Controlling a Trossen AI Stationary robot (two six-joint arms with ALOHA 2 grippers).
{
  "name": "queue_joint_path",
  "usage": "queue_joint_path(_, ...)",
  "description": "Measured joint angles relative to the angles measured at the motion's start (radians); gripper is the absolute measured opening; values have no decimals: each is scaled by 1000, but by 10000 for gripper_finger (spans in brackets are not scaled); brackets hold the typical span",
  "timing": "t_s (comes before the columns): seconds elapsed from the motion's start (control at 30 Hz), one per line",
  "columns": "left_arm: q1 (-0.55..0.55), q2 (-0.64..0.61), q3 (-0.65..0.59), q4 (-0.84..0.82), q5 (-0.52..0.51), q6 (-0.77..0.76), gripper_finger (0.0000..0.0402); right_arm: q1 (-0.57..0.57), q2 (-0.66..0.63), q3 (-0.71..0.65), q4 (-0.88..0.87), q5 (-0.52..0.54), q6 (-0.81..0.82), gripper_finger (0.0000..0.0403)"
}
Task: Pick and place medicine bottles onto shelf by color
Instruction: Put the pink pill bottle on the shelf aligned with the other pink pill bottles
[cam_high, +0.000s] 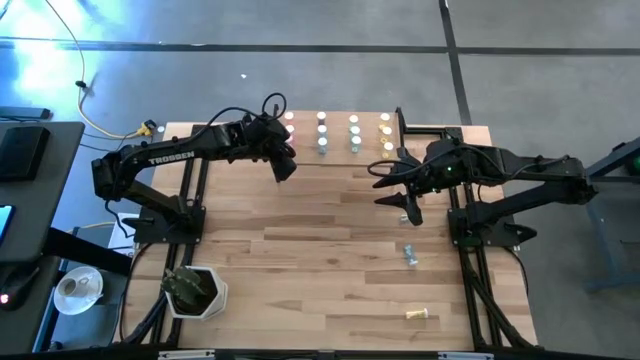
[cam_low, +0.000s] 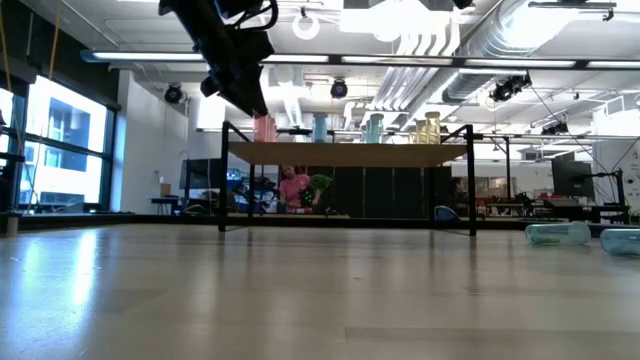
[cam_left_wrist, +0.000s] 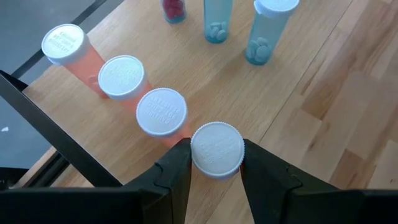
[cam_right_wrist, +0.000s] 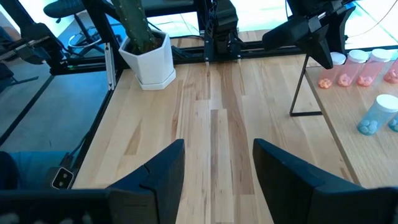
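The left gripper (cam_left_wrist: 216, 163) pinches a white-capped red bottle (cam_left_wrist: 216, 148) over the shelf (cam_left_wrist: 298, 74), ending a row of four. The right gripper (cam_right_wrist: 216, 163) hangs empty, fingers apart, above the table (cam_right_wrist: 211, 112)

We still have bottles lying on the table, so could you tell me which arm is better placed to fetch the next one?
The right. The right gripper hovers open and empty, nearest the clear blue white-capped bottle lying on the wooden tabletop. The left gripper is busy over the small raised light-wood shelf, shut on a white-capped bottle.
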Motion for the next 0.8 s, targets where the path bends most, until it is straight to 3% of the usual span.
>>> queue_joint_path(0.27, 0, 0, 0, -6, -2, 15, 118, 0, 0, 0, 0, 0, 4, 181)
queue_joint_path(0.6, -1, 4, -3, -38, -15, -9, 187, 0, 0, 0, 0, 0, 3, 181)
queue_joint_path(0.8, -1, 3, -3, -33, -17, -1, 194, 0, 0, 0, 0, 0, 3, 181)
